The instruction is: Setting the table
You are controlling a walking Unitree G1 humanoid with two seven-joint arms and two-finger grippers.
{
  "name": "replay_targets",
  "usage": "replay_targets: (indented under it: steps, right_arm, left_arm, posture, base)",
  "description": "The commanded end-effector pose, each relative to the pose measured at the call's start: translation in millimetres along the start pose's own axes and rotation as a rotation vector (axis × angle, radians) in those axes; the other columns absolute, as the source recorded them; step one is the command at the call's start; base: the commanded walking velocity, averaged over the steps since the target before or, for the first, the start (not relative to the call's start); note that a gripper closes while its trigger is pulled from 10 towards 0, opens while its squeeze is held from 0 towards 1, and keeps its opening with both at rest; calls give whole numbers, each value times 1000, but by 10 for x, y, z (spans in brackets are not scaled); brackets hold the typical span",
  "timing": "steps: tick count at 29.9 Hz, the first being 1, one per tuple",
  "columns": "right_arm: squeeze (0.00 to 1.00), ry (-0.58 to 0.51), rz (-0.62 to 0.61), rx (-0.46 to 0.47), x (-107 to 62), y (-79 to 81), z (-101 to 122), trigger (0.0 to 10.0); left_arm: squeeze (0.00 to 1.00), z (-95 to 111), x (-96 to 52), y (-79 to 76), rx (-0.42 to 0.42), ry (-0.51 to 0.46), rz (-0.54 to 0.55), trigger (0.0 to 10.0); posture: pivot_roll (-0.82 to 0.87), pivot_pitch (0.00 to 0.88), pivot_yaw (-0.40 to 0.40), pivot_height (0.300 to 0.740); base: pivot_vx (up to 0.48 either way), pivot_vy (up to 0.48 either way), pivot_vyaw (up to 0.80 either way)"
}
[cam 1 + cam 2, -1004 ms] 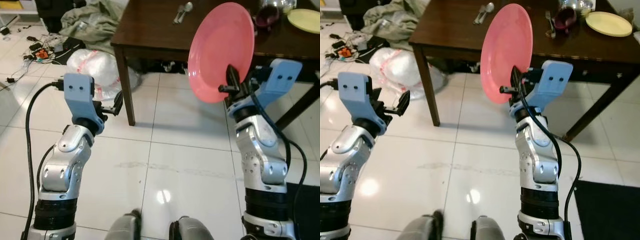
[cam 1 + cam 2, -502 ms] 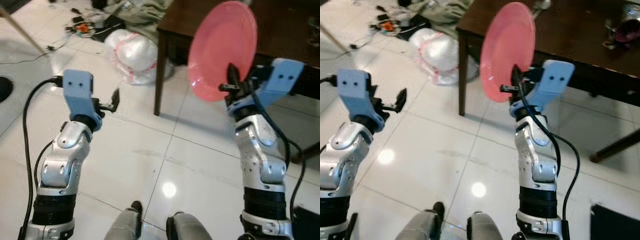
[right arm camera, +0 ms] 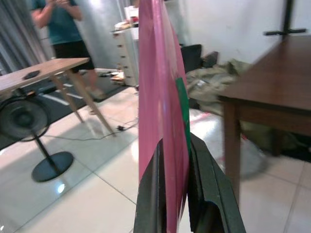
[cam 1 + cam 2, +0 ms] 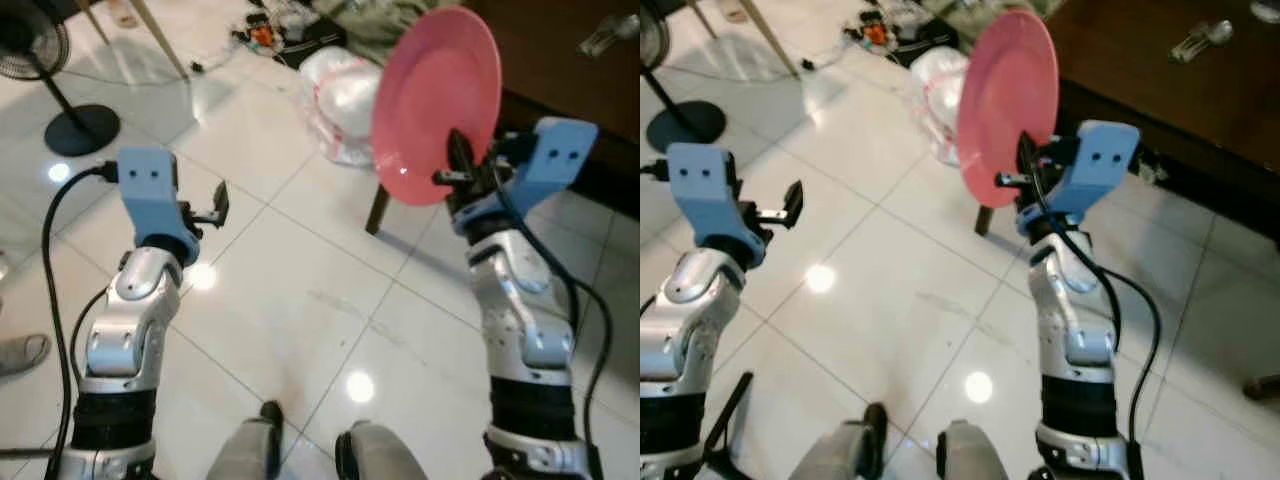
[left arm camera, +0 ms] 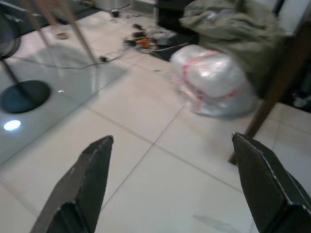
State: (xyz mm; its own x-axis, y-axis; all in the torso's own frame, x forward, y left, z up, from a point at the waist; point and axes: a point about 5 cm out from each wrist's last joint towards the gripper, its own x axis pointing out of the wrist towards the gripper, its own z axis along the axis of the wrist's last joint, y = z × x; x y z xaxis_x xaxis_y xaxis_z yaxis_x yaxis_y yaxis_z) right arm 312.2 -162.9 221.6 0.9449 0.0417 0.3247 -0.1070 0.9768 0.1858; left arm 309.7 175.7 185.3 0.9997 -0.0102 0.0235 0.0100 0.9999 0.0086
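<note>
- The right gripper (image 4: pixel 452 172) holds a pink plate (image 4: pixel 437 100) by its bottom edge, with both black fingers squeezed tight on the rim.
- The plate stands up on its edge, high in the air above the white tiled floor (image 4: pixel 300 290).
- The plate is near the corner of the dark wooden table (image 4: pixel 1160 80), but it is not on it.
- Some spoons (image 4: pixel 1196 38) lie on the table top, far to the right.
- The left gripper (image 5: pixel 170 184) is out over the floor on the left, with its two fingers spread wide and nothing between them.
- A white plastic bag (image 5: pixel 214 80) sits on the floor by the table leg (image 5: pixel 272 92), with a heap of cloth (image 5: pixel 233 22) behind it.
- A black fan (image 3: pixel 24 121) stands on the floor, far to the left.
- A person (image 3: pixel 60 24) stands far off by a light wooden table (image 3: pixel 43 70).
</note>
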Motion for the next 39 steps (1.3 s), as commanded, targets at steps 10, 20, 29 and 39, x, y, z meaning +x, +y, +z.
replay_targets:
  steps: [10,20,29,39]
  right_arm:
    - [0,-2,67,-16,-25,102,-23,10000]
    - [0,-7,89,-14,-40,113,-31,10000]
    - [0,4,97,-26,-32,116,-59,10000]
    - [0,7,106,-27,-30,131,-71,10000]
  left_arm:
    - [0,-46,65,244,25,2,216,10000]
    - [0,-59,77,260,46,-4,239,10000]
    - [0,-61,87,262,45,-11,250,10000]
    - [0,-66,83,256,44,-14,249,10000]
  posture:
    - [-117,72,29,740]
    - [-118,68,25,740]
    - [-115,64,21,740]
    - [-113,58,20,740]
  base:
    - [271,0,575]
    - [458,0,0]
    - [458,0,356]
    - [458,0,800]
